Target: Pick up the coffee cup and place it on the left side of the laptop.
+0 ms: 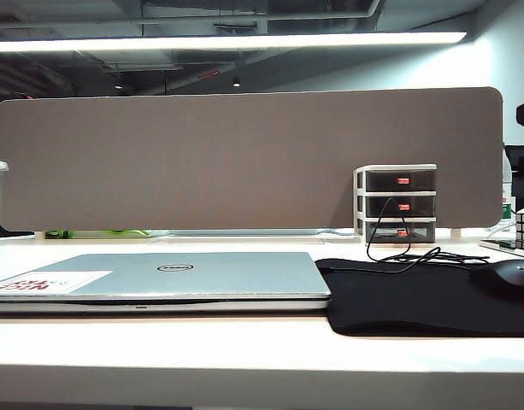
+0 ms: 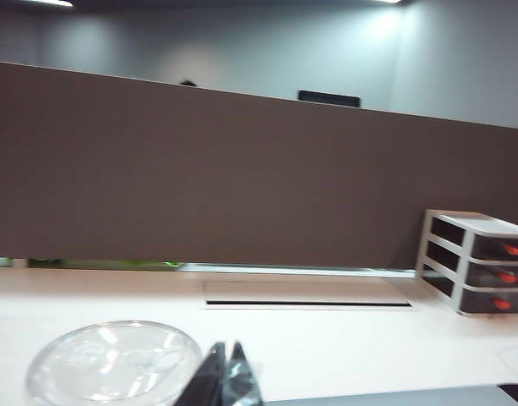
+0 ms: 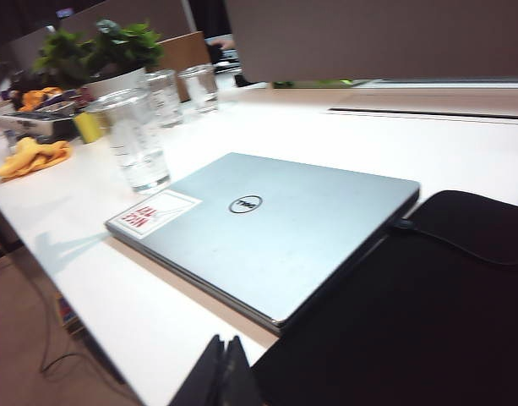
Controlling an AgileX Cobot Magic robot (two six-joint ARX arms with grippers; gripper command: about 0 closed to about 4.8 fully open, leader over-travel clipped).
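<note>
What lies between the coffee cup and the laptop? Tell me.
Only bare white table; in the right wrist view the coffee cup stands just beside the laptop.

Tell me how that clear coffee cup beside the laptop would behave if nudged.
The coffee cup is tall and tapers to a narrow base, so a push high up would probably tip it rather than slide it. Its clear plastic wall looks thin, so it may flex if squeezed. It looks empty, so likely light. It stands just left of the laptop.
</note>
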